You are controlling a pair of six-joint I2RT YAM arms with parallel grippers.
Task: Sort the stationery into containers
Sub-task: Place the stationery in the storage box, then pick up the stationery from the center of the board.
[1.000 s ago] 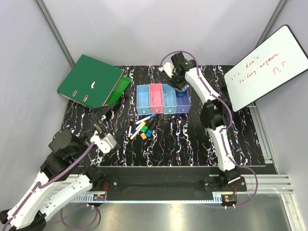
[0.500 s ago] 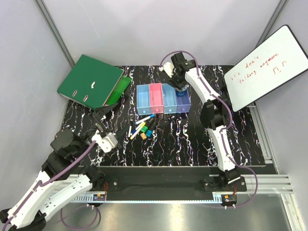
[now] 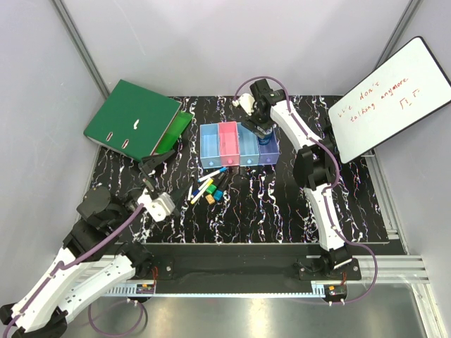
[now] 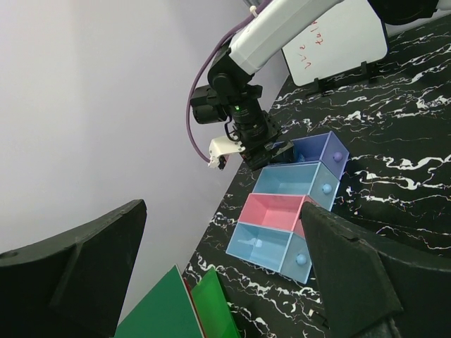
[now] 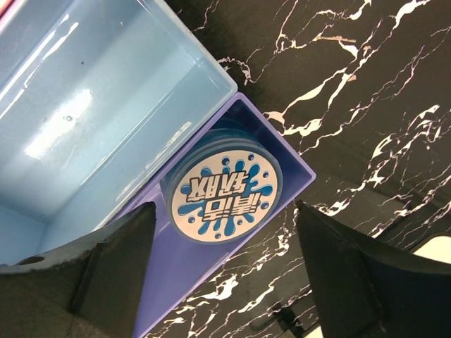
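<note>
The round blue tin point(image 5: 224, 191) with its splash-patterned top lies inside the purple bin point(image 5: 204, 274), at the right end of the joined row of containers point(image 3: 238, 144). My right gripper point(image 5: 224, 211) hovers open just above it, its fingers clear of the tin on both sides. Several short pens and markers point(image 3: 208, 189) lie loose on the table in front of the bins. Near the table's left side my left gripper point(image 3: 156, 163) is wide open and empty, facing the row of bins point(image 4: 282, 211). The pink bin point(image 4: 271, 209) and both light blue bins look empty.
A large green ring binder point(image 3: 134, 116) lies propped at the back left, close to my left gripper. A whiteboard point(image 3: 391, 98) with red writing leans at the back right. The table point(image 3: 282, 204) is black marble-patterned.
My right gripper has opened wider and let go of the blue tin, which now rests in the purple bin. The left arm has shifted slightly.
</note>
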